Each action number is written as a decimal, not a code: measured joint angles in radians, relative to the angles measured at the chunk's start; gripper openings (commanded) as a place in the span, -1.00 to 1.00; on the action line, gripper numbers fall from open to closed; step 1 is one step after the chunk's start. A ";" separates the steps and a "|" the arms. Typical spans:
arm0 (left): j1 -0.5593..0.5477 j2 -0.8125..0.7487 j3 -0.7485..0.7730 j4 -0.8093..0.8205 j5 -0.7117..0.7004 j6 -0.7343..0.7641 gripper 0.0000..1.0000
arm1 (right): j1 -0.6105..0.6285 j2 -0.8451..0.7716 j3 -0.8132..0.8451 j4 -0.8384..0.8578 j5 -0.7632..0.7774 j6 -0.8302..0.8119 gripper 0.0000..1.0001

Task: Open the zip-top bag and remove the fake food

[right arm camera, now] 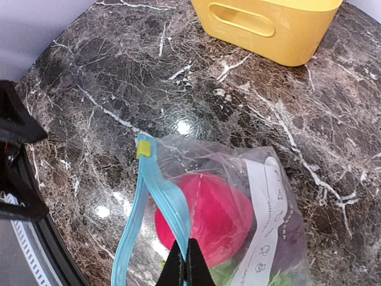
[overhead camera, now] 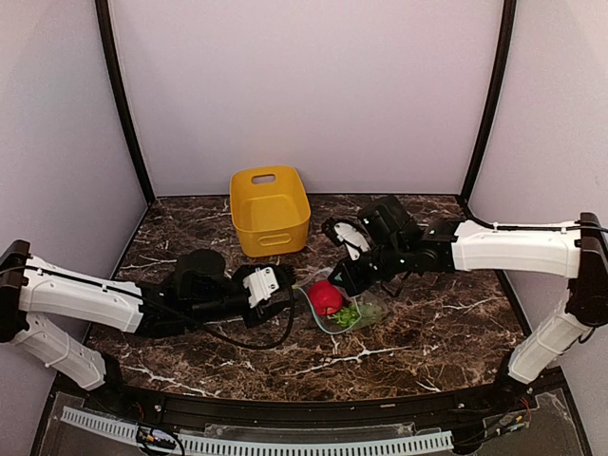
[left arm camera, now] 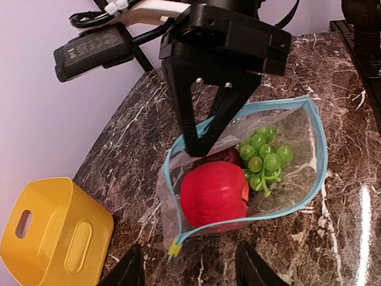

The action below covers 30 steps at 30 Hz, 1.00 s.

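The zip-top bag (left arm camera: 297,155) lies on the marble with its teal zip strip (right arm camera: 169,202) parted and the mouth open. Inside are a red fruit (left arm camera: 214,193), a dark maroon piece (left arm camera: 228,156) and green grapes (left arm camera: 265,156). My right gripper (right arm camera: 186,262) is shut on the upper side of the zip strip and holds it up; it also shows in the left wrist view (left arm camera: 199,148). My left gripper (left arm camera: 187,271) is open and empty, just short of the bag's mouth, near the yellow zip tab (left arm camera: 174,248). The top view shows the bag (overhead camera: 366,309) between both grippers.
A yellow plastic bin (overhead camera: 269,209) stands behind the bag, toward the back middle of the table. The bag's white label (right arm camera: 265,214) faces up. The enclosure walls rise to the left, right and back.
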 measured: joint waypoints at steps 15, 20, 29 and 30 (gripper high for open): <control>-0.094 0.206 0.023 0.151 -0.034 -0.044 0.21 | 0.013 0.056 0.003 0.088 -0.074 0.064 -1.00; -0.094 0.284 0.058 0.196 -0.062 -0.047 0.37 | 0.013 0.056 0.003 0.100 -0.081 0.077 -1.00; -0.072 0.389 0.109 0.238 -0.113 -0.083 0.63 | 0.013 0.056 0.003 0.108 -0.083 0.083 -1.00; -0.069 0.394 0.113 0.241 -0.119 -0.088 0.65 | 0.013 0.056 0.003 0.108 -0.084 0.083 -1.00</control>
